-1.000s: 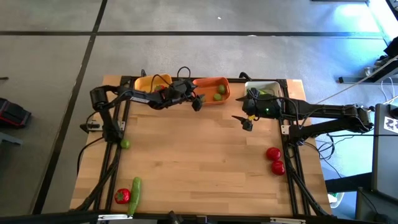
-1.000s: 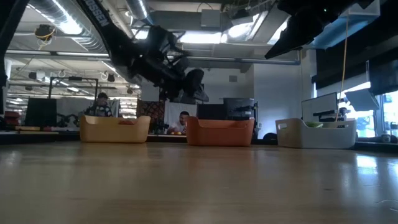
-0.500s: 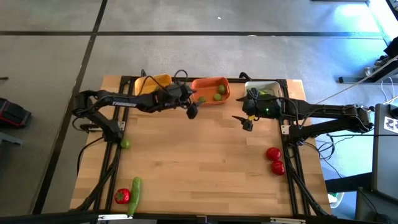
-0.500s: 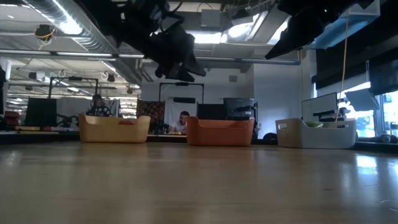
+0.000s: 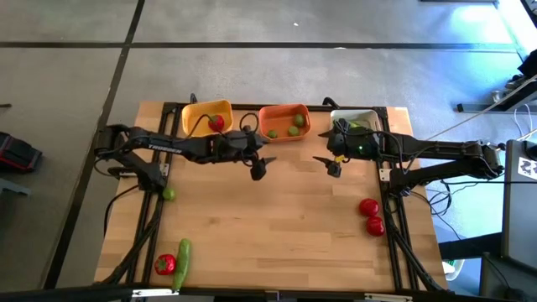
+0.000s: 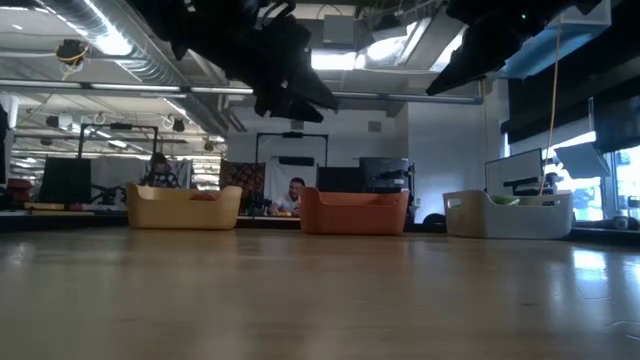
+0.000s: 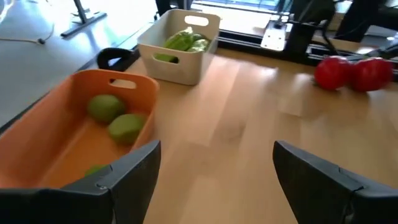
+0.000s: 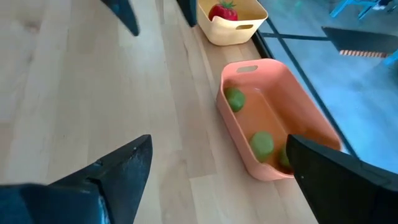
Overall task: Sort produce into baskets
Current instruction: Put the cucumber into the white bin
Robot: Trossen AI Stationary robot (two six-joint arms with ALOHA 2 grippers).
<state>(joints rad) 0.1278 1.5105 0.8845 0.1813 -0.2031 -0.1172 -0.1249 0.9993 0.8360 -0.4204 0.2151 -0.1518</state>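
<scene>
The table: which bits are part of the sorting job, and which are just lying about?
Part of the job:
- yellow basket, orange basket, white basket
- tomatoes
- loose lime
- cucumber

Just lying about:
- black cables
- red-and-black case on the floor

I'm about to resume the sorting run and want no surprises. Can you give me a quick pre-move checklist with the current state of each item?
1. Left gripper open and empty, above the table in front of the orange basket: ok.
2. Right gripper open and empty, near the white basket: ok.
3. Yellow basket holds only a tomato: ok.
4. Orange basket holds only limes: ok.
5. All produce sorted: not ok; two tomatoes, a lime, a tomato and cucumber remain on the table.
</scene>
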